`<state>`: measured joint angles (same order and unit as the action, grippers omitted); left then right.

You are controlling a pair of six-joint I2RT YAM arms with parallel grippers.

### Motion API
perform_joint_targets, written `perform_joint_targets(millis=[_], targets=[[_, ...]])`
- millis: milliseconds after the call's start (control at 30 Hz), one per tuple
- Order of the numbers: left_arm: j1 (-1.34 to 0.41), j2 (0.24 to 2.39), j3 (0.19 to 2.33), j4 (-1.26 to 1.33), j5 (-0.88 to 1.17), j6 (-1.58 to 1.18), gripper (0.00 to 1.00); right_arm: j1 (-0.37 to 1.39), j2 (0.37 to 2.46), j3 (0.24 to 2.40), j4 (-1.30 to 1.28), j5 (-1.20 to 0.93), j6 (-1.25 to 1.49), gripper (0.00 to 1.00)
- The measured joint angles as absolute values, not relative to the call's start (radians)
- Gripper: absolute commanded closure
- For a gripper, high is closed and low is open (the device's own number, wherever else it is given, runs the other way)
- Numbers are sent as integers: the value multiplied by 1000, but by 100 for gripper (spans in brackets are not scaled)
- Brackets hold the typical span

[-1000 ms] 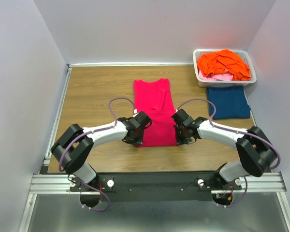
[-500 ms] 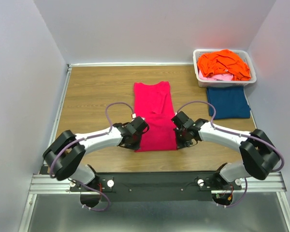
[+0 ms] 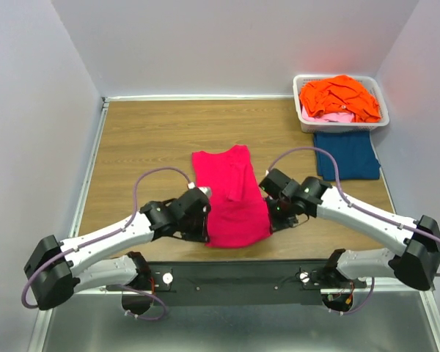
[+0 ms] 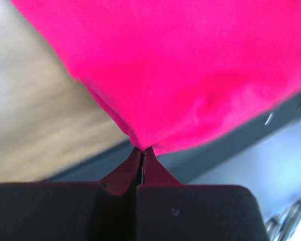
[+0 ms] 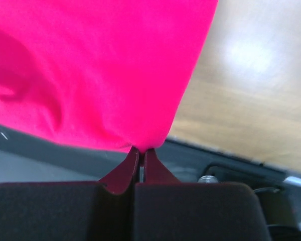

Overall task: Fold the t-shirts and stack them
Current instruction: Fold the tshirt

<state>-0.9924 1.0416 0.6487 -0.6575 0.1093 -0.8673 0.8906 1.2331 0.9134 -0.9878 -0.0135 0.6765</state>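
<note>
A magenta-pink t-shirt [image 3: 233,196] lies lengthwise in the middle of the table, its near end raised. My left gripper [image 3: 204,220] is shut on its near left corner, where the pink t-shirt [image 4: 190,70] hangs from the closed tips of the left gripper [image 4: 142,149]. My right gripper [image 3: 270,213] is shut on the near right corner; the pink t-shirt [image 5: 90,70] spreads above the right gripper [image 5: 141,149]. A folded dark blue t-shirt [image 3: 346,155] lies at the right. Orange t-shirts [image 3: 339,97] and a pale pink one [image 3: 334,116] fill the basket.
A white plastic basket [image 3: 305,123] stands at the back right corner, just behind the blue shirt. The black mounting rail [image 3: 242,277] runs along the near edge. Grey walls close in the table on three sides.
The left gripper has closed on the shirt's near left corner. Both arms have pulled toward the near edge, and the pink shirt's far end has slid nearer.
</note>
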Motion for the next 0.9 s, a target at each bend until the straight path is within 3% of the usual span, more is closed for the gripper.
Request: perform_joint_targets(millis=[333,900], targets=[[-606,1177,828,-580,116,-627,100,803,1548,1436,-1008,220,484,99],[-315,1569,1198,-500,235,-342,100,540,1984,1882,-984,87,228,99]])
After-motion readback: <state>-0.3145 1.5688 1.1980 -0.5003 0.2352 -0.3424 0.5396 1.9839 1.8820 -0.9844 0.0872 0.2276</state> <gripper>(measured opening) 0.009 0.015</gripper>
